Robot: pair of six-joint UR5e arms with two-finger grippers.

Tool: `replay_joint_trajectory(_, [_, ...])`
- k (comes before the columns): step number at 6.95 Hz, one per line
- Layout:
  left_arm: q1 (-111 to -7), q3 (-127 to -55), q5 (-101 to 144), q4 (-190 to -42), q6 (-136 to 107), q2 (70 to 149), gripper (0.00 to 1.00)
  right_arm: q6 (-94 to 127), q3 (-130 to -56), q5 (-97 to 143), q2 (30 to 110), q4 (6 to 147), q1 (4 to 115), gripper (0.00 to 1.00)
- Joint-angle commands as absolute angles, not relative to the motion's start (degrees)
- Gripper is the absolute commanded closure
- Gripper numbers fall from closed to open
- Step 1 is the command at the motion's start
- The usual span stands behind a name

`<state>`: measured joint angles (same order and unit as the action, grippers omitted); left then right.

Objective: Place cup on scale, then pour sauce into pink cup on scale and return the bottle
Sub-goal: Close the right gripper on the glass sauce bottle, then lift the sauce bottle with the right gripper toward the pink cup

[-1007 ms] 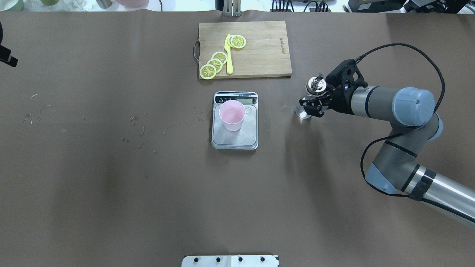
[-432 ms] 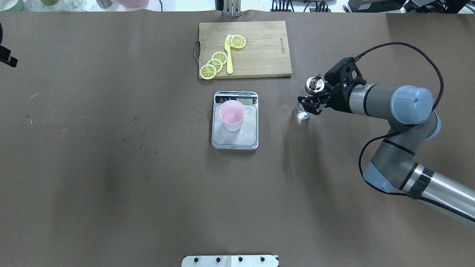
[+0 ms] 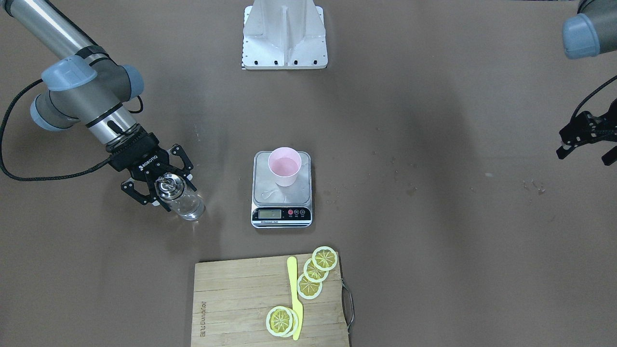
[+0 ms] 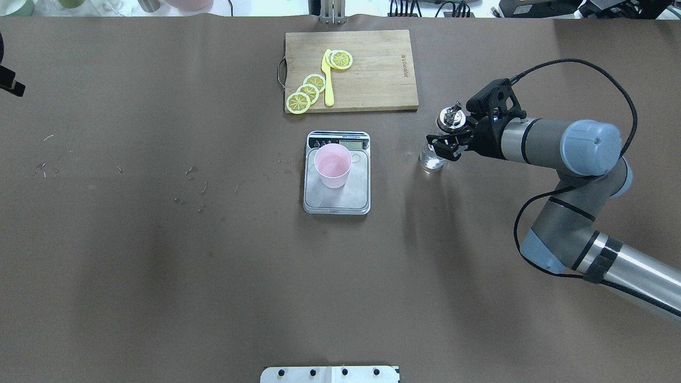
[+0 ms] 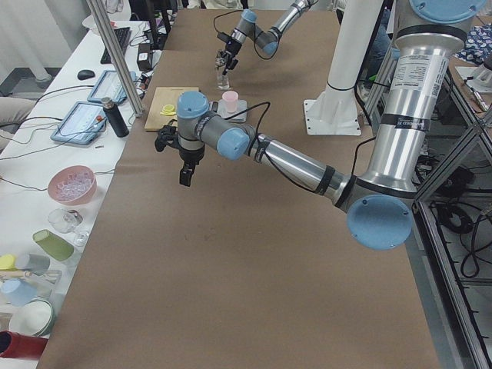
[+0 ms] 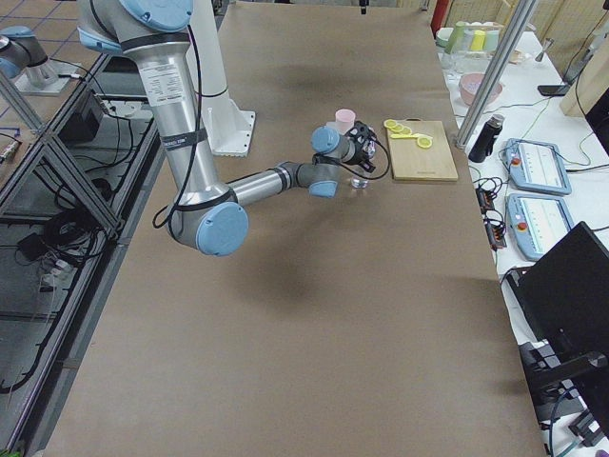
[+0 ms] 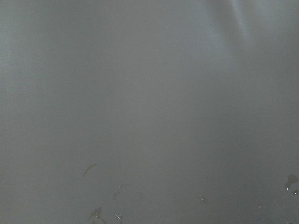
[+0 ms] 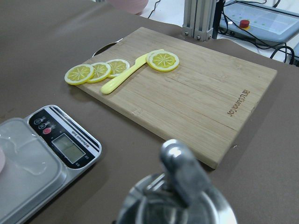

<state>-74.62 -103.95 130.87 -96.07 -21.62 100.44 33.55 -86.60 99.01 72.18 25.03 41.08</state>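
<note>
The cup point(image 3: 284, 166) stands on the scale point(image 3: 262, 190), so the first step is done and the bottle point(image 3: 190, 208) is the business in hand. The right gripper point(image 3: 168, 192) has a finger on each side of the bottle just under its metal cap and seems to grip it, the base at or barely off the table. The scale and cup lie ahead of its fingertips, well apart. The liquid is colourless, so I cannot tell whether anything has been poured. If not, the next move calls for carrying the bottle forward and tipping its spout over the cup's rim. The left gripper point(image 3: 585, 156) hangs spread and empty. The right gripper's body reads "ROBOTIQ". The cutting board point(image 8: 201, 98) bears what looks like "Joyoung". The scale's display is unreadable.
</note>
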Motion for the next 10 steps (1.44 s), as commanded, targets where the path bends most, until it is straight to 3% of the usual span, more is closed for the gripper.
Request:
replay_joint_trajectory(1, [-74.62, -103.97, 130.87, -96.15, -21.62, 100.28, 0.03, 33.84, -86.92, 97.92, 71.37, 28.62, 41.04, 1.0])
replay_joint_trajectory(3, [-74.62, -103.89, 130.78, -96.06, -21.53, 100.37, 0.03, 33.31, -88.67, 95.28, 69.7, 36.0, 41.83, 1.0])
replay_joint_trajectory(6, [-76.02, -103.54, 131.22, -96.24, -17.87, 99.15, 0.03, 29.27, -98.32, 95.28, 67.33, 56.55, 41.58, 1.0])
replay_joint_trajectory(10, [-80.15, -103.1, 131.4, -96.5, -11.35, 96.16, 0.03, 28.92, -105.26, 91.52, 67.06, 69.21, 38.16, 1.0])
